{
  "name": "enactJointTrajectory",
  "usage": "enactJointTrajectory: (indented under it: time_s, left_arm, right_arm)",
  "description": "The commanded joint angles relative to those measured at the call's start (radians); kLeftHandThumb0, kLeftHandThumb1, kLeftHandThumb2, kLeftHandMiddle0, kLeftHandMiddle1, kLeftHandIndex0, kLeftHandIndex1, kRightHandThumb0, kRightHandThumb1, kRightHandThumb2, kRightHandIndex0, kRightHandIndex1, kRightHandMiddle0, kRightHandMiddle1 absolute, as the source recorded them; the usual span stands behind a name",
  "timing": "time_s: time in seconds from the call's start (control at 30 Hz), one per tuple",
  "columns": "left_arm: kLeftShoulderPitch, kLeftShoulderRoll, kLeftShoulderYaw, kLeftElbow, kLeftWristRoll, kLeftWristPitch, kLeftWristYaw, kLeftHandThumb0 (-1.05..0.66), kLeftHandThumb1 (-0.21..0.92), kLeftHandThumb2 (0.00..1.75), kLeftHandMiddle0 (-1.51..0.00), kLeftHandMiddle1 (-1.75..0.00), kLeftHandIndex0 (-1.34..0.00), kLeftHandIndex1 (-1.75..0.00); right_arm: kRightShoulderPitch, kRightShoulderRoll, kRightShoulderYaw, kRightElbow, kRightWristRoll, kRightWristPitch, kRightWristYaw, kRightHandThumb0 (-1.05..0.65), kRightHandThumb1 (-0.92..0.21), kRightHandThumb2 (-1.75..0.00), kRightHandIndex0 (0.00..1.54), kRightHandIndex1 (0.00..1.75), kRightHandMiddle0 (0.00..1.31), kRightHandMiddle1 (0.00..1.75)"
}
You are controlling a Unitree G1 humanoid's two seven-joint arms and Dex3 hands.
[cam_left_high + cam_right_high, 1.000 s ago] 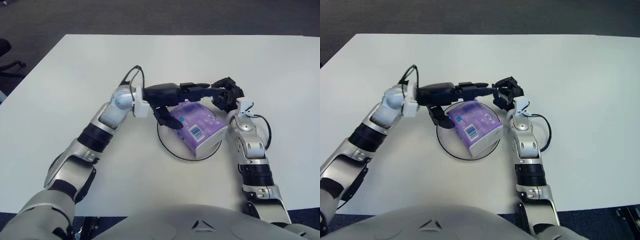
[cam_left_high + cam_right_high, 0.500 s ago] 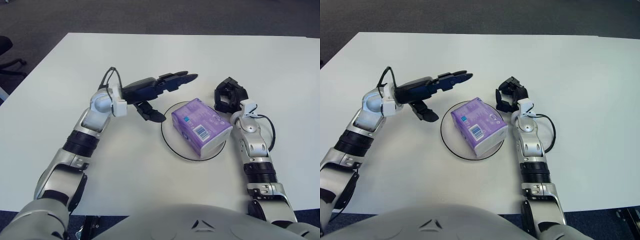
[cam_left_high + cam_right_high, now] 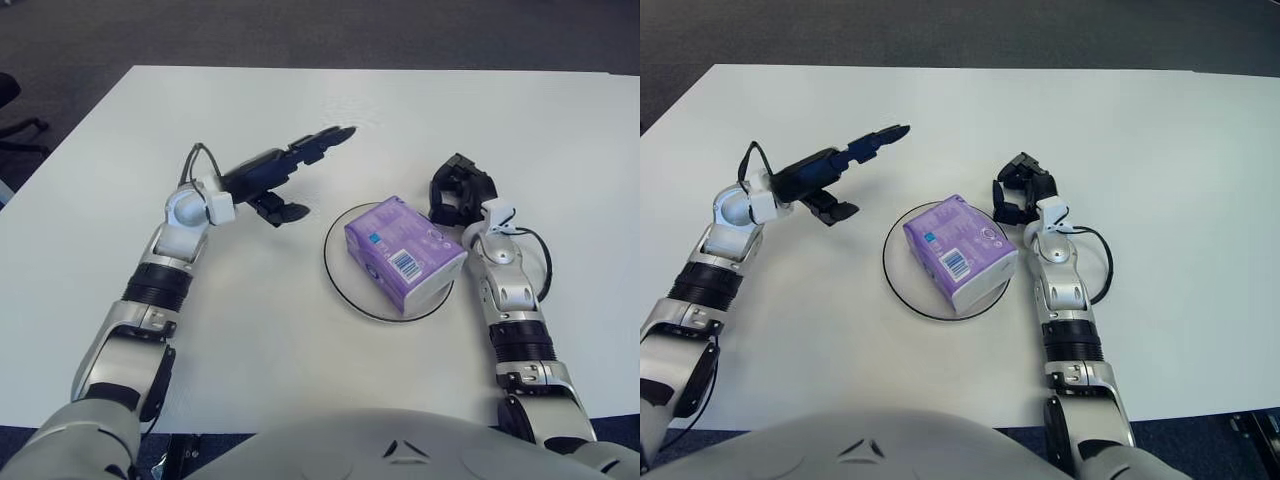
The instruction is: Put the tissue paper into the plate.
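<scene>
A purple tissue pack [image 3: 403,253] lies in the round plate [image 3: 345,287] at the middle of the white table. My left hand [image 3: 290,170] is to the left of the plate, apart from the pack, with its fingers stretched out and holding nothing. My right hand [image 3: 457,190] is just right of the pack, near the plate's far right rim, with its fingers curled and holding nothing. It also shows in the right eye view [image 3: 1020,192].
The white table [image 3: 330,110] stretches far behind the plate. Dark carpet lies beyond its far edge. A black chair base [image 3: 15,125] stands on the floor at the far left.
My left hand let go of the tissue pack and drew back to the left, away from the plate. My right hand pulled slightly right. The pack stays in the plate.
</scene>
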Motion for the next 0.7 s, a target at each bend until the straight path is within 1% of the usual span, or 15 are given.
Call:
enactJointTrajectory:
  time_s: [0.0, 0.07, 0.13, 0.17, 0.2, 0.3, 0.33, 0.37, 0.4, 0.43, 0.47, 0.53, 0.57, 0.63, 0.67]
  left_arm:
    - [-0.006, 0.013, 0.036, 0.013, -0.008, -0.013, 0.030, -1.05, 0.92, 0.91, -0.12, -0.06, 0.00, -0.33]
    - [0.015, 0.020, 0.058, 0.043, -0.031, -0.013, 0.030, -1.05, 0.92, 0.93, -0.13, -0.06, 0.00, -0.34]
    - [0.059, 0.016, 0.091, 0.051, -0.033, 0.003, 0.066, -1.05, 0.92, 0.94, -0.15, -0.08, 0.00, -0.36]
    - [0.080, 0.010, 0.105, 0.046, -0.027, 0.014, 0.090, -1.05, 0.92, 0.96, -0.15, -0.07, 0.00, -0.31]
    - [0.092, 0.006, 0.114, 0.042, -0.022, 0.021, 0.106, -1.05, 0.92, 0.96, -0.15, -0.08, 0.00, -0.33]
    - [0.124, -0.058, 0.152, 0.090, 0.001, 0.060, 0.227, -1.05, 0.92, 0.97, -0.23, -0.13, 0.00, -0.45]
    - [0.134, -0.094, 0.167, 0.120, 0.006, 0.063, 0.282, -1.05, 0.92, 0.97, -0.29, -0.19, 0.00, -0.53]
    - [0.140, -0.116, 0.174, 0.138, 0.009, 0.063, 0.317, -1.05, 0.92, 0.98, -0.32, -0.30, 0.00, -0.62]
    - [0.149, -0.141, 0.184, 0.147, 0.004, 0.076, 0.352, -1.05, 0.92, 0.99, -0.33, -0.51, 0.00, -0.75]
    - [0.154, -0.155, 0.190, 0.151, 0.001, 0.086, 0.373, -1.03, 0.92, 1.00, -0.34, -0.73, 0.00, -0.95]
    - [0.163, -0.169, 0.200, 0.142, -0.008, 0.108, 0.397, -1.02, 0.92, 1.01, -0.34, -0.87, 0.00, -1.09]
    - [0.172, -0.184, 0.209, 0.128, -0.013, 0.134, 0.426, -0.98, 0.92, 1.02, -0.38, -1.06, -0.02, -1.25]
    - [0.178, -0.197, 0.215, 0.115, -0.021, 0.153, 0.442, -0.94, 0.92, 1.05, -0.38, -1.21, -0.01, -1.38]
    - [0.184, -0.211, 0.219, 0.099, -0.029, 0.176, 0.460, -0.91, 0.92, 1.04, -0.43, -1.31, -0.06, -1.48]
    - [0.195, -0.235, 0.225, 0.084, -0.042, 0.204, 0.483, -0.90, 0.92, 1.03, -0.45, -1.34, -0.08, -1.51]
  right_arm:
    - [0.091, 0.007, 0.011, 0.085, -0.018, 0.017, 0.010, -0.48, -0.33, -1.30, 1.07, 1.75, 0.61, 1.75]
    - [0.090, 0.003, 0.014, 0.088, -0.026, 0.012, 0.012, -0.48, -0.33, -1.30, 1.08, 1.75, 0.60, 1.75]
    - [0.090, 0.001, 0.017, 0.086, -0.033, 0.008, 0.013, -0.47, -0.33, -1.29, 1.08, 1.75, 0.60, 1.75]
    - [0.090, 0.000, 0.018, 0.085, -0.034, 0.007, 0.014, -0.47, -0.34, -1.29, 1.09, 1.75, 0.60, 1.75]
    - [0.090, 0.000, 0.018, 0.085, -0.035, 0.006, 0.015, -0.47, -0.34, -1.29, 1.09, 1.75, 0.60, 1.75]
    - [0.091, -0.002, 0.016, 0.083, -0.034, 0.006, 0.017, -0.47, -0.34, -1.28, 1.09, 1.75, 0.59, 1.75]
    - [0.093, -0.001, 0.015, 0.081, -0.033, 0.006, 0.017, -0.47, -0.34, -1.28, 1.09, 1.75, 0.59, 1.75]
    - [0.094, 0.000, 0.014, 0.079, -0.033, 0.006, 0.017, -0.47, -0.34, -1.28, 1.09, 1.75, 0.59, 1.75]
    - [0.096, 0.001, 0.013, 0.076, -0.032, 0.006, 0.017, -0.47, -0.35, -1.28, 1.09, 1.75, 0.59, 1.75]
    - [0.097, 0.002, 0.013, 0.073, -0.031, 0.006, 0.016, -0.47, -0.35, -1.28, 1.09, 1.75, 0.59, 1.75]
    - [0.097, 0.003, 0.012, 0.072, -0.030, 0.008, 0.016, -0.47, -0.35, -1.28, 1.09, 1.75, 0.59, 1.75]
    - [0.098, 0.003, 0.011, 0.070, -0.030, 0.009, 0.016, -0.47, -0.35, -1.28, 1.09, 1.75, 0.59, 1.75]
    - [0.098, 0.003, 0.011, 0.070, -0.031, 0.009, 0.016, -0.47, -0.35, -1.28, 1.09, 1.75, 0.59, 1.75]
    - [0.098, 0.002, 0.011, 0.069, -0.031, 0.010, 0.016, -0.47, -0.35, -1.28, 1.09, 1.75, 0.59, 1.75]
    - [0.098, 0.001, 0.010, 0.069, -0.031, 0.010, 0.017, -0.47, -0.35, -1.28, 1.09, 1.75, 0.59, 1.75]
